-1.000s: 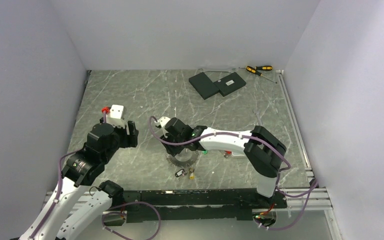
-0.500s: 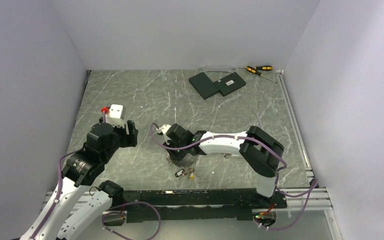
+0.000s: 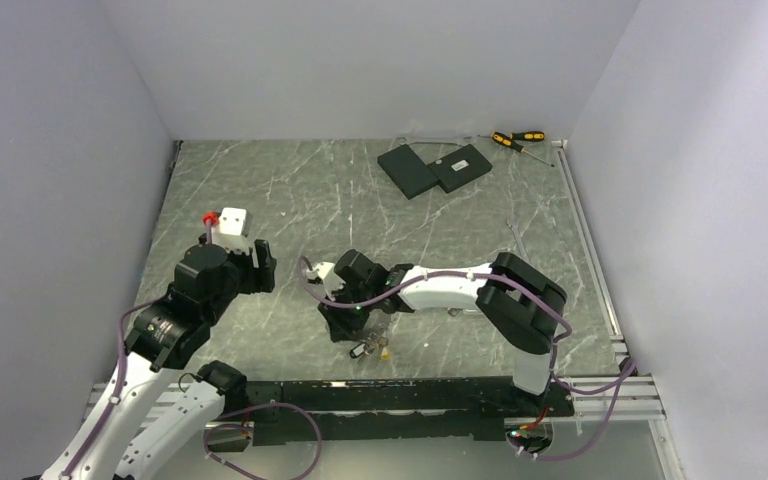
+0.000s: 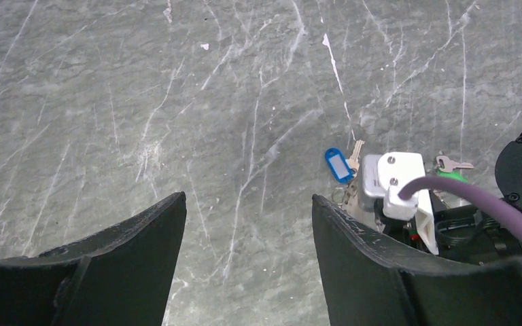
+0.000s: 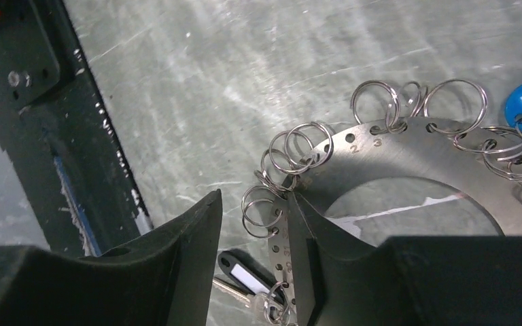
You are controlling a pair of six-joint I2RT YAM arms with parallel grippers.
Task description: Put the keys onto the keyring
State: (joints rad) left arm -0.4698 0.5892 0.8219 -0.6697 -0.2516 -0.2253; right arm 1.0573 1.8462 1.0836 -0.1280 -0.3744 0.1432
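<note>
The keyring [image 5: 394,156] lies flat on the grey marbled table [image 3: 290,190], near the front edge and right under the right arm's wrist, so the overhead view hides most of it. The right wrist view shows it as a metal plate with a big round hole. Numbered holes run along its rim, and small wire loops [image 5: 299,146] are threaded through them.

The right pincer [image 5: 253,204] hangs low over that rim with its jaws parted. One loop and the edge of the plate sit in the gap, and the finger [image 5: 306,258] on the plate's side overlaps the metal (whether it touches I cannot tell). Nothing is clamped.

The keys [image 3: 360,348] lie on the table around the ring. A black-tagged key [image 5: 241,272] is just beside the rim, a blue-tagged key [image 4: 338,165] rests against the loops further round, and a green-headed key [image 4: 453,174] shows past the right wrist.

The left pincer [image 4: 247,204] is held over bare table to the left, well apart from the ring, with its jaws wide and empty. Two black slabs [image 3: 435,168] and two screwdrivers [image 3: 518,138] lie at the far edge.
</note>
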